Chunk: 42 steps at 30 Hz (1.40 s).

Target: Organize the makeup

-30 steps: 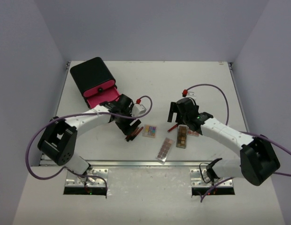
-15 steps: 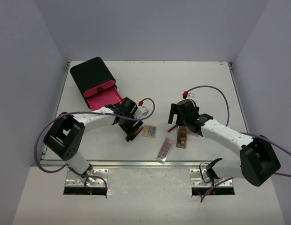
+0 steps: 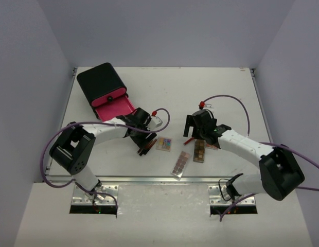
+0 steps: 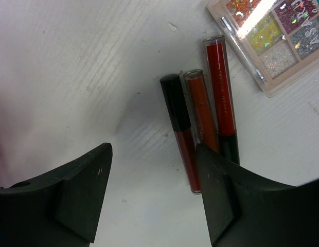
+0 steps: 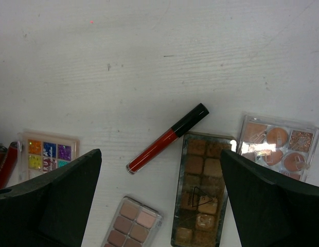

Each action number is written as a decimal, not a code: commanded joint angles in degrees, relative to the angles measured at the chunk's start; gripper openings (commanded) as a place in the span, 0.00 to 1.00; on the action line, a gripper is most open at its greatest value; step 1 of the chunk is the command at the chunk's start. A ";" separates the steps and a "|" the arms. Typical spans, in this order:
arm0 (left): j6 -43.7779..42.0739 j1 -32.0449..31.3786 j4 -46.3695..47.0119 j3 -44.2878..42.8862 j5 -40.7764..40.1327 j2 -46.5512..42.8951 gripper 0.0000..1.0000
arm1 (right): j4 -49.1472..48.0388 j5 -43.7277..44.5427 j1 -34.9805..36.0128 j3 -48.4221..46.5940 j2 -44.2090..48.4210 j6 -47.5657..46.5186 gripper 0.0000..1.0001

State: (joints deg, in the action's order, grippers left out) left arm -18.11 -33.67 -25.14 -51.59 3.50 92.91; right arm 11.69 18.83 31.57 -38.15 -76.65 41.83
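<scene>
Jaws are open and empty on both arms, only the right wide; I'd centre the left pair over the three slim red gloss tubes, right of centre, pinching only one

White table bears palettes, red sticks and, seemingly, a drawer box.

The red sticks look glossy plastic, the square palette glittery, the table matt.
</scene>
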 commanded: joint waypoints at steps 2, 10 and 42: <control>-0.26 -0.43 2.29 0.53 -0.51 1.13 0.64 | -2.20 0.95 -0.28 0.18 2.65 0.62 0.97; -0.44 -0.43 3.43 1.16 -1.48 2.27 0.57 | -2.65 0.25 -0.28 0.73 2.82 0.71 0.96; 1.50 -0.34 -4.65 -11.50 -1.82 -2.99 0.00 | -3.78 -0.90 -0.28 0.19 6.25 -2.37 0.96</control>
State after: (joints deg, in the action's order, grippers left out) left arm -16.36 -33.71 -28.53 -58.52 3.66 94.56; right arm 9.87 17.80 31.57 -36.42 -71.40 40.42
